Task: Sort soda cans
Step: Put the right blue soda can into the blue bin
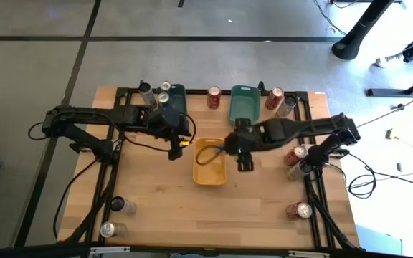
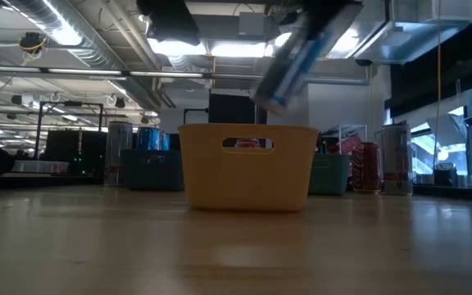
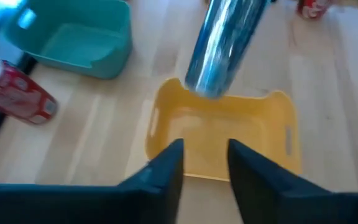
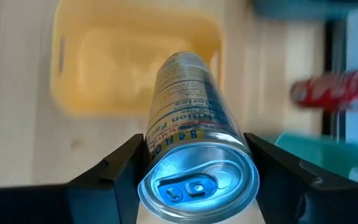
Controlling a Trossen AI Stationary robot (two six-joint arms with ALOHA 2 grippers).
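Note:
My right gripper (image 4: 197, 171) is shut on a silver-blue soda can (image 4: 188, 99), carried tilted above the yellow bin (image 1: 210, 163); the same can (image 2: 292, 65) shows over the bin in the low view. My left gripper (image 3: 205, 158) hovers open and empty at the yellow bin's left side (image 1: 176, 148), facing the bin and the can (image 3: 222, 46). Other cans stand along the far edge: red ones (image 1: 214, 97) (image 1: 274, 98) and silver ones (image 1: 165, 92). More sit at the right (image 1: 297, 153) (image 1: 300, 210) and the near left (image 1: 113, 216). My right gripper pinches the can's side wall just below its tab end (image 4: 160, 149) between the two fingers (image 4: 126, 165), which lie across the can. The can is lifted clear and tilted, its bottom end pointing down toward the yellow bin (image 4: 135, 62).
A light teal bin (image 1: 244, 102) and a darker teal bin (image 1: 176, 100) sit at the far side behind the yellow one. A red can (image 3: 17, 93) lies beside the teal bin (image 3: 73, 43). Bare wood spans the table's near half (image 1: 214, 215).

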